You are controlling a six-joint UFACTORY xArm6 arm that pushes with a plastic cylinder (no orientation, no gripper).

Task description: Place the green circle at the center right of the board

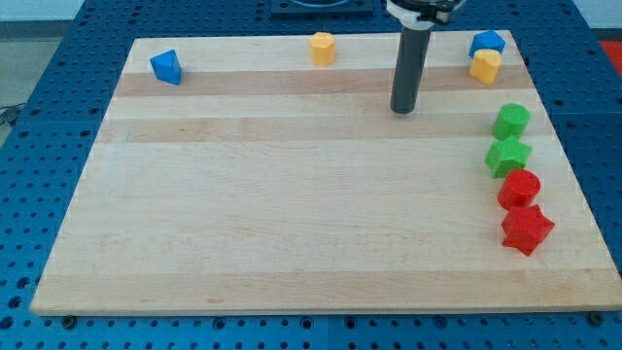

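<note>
Sitting by the board's (292,214) right edge, green circle (511,121); my tip (403,110) apart.

One raised camera looks down across the whole board (292,214) (mounting unknown).

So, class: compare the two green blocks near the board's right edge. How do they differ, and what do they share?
The green circle has a smooth rounded outline; the green star has a pointed, notched outline. The green circle lies nearer the view's top; the green star lies just below it, next to the red blocks. My tip stands closer to the green circle. Both are the same green.
</note>
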